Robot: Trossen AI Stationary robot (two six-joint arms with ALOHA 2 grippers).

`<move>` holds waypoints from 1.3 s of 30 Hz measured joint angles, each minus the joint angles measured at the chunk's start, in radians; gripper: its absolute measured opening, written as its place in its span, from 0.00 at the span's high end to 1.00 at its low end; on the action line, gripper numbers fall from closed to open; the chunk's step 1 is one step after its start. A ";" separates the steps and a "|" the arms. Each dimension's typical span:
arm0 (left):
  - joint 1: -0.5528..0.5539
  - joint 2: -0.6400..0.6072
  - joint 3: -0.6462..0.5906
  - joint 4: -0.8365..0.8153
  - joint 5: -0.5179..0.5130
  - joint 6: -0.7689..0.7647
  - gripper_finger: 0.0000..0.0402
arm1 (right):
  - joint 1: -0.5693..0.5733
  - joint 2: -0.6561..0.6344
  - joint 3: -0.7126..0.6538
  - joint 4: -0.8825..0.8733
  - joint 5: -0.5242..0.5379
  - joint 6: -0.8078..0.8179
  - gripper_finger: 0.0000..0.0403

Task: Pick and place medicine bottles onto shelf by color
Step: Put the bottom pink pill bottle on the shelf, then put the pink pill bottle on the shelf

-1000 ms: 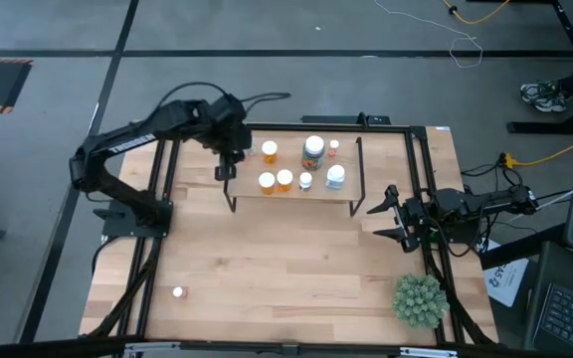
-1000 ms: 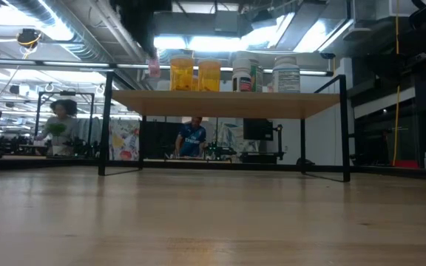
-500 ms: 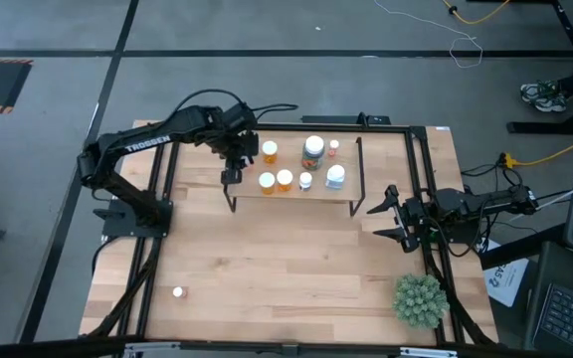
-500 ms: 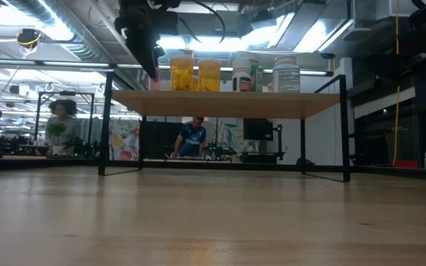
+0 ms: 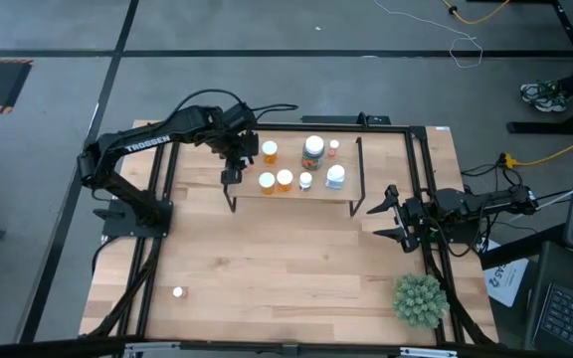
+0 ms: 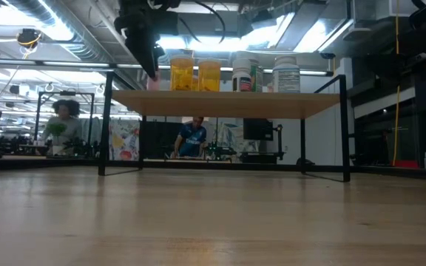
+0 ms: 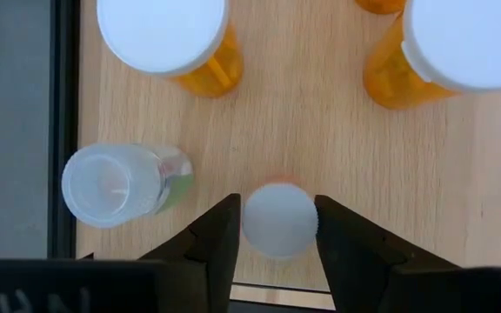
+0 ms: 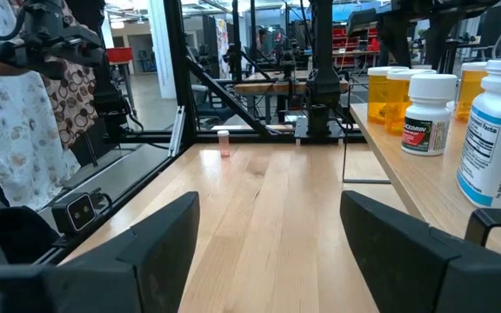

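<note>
Pinkish red shows just under the white cap of the small bottle (image 7: 278, 217) that our left gripper (image 7: 277, 228) pinches, a finger on either side of the cap, above the left end of the shelf (image 5: 318, 198). From the wrist view the bottle looks to be at or near the board, but we cannot tell whether its base touches yet. We judge the step in hand to be setting it down near the orange ones, so we should lower straight, keep it upright, part the fingers only once it stands, then lift clear vertically.

Room is tight. Two orange bottles (image 7: 174, 43) stand just ahead of the gripper, with a third orange one (image 7: 446, 52) beside them, and a clear bottle (image 7: 120, 183) sits close to one finger, right at the shelf's edge. Spreading wide could nudge that clear one off the board, so we would open only slightly.

Farther along the shelf stand a big jar (image 5: 313, 150), a white bottle (image 5: 335, 177) and smaller ones. One small bottle (image 5: 178, 292) is left on the surface (image 5: 286, 268) near the front left. Our right gripper (image 5: 383, 221) waits with fingers spread beside the shelf's right end, near a spiky green plant (image 5: 419, 299). People show in the room beyond.
</note>
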 joint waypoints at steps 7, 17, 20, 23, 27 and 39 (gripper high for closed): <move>0.000 0.000 0.000 0.000 -0.036 0.003 0.60 | 0.000 0.000 0.000 0.000 0.000 0.000 0.30; -0.012 -0.021 0.000 0.035 -0.036 -0.005 0.59 | 0.000 0.000 0.000 0.000 0.000 0.000 0.30; -0.024 -0.024 0.000 0.065 -0.036 -0.005 0.59 | 0.000 0.000 0.000 0.000 0.000 0.000 0.30; -0.034 -0.026 0.009 0.084 -0.040 -0.005 0.58 | 0.000 0.000 0.000 0.000 0.000 0.000 0.30; -0.052 -0.026 0.070 0.080 -0.040 -0.021 0.58 | 0.000 0.000 0.000 0.000 0.000 0.000 0.30; -0.330 -0.027 0.330 -0.349 0.101 -0.461 0.58 | 0.000 0.000 0.000 0.000 0.000 0.000 0.30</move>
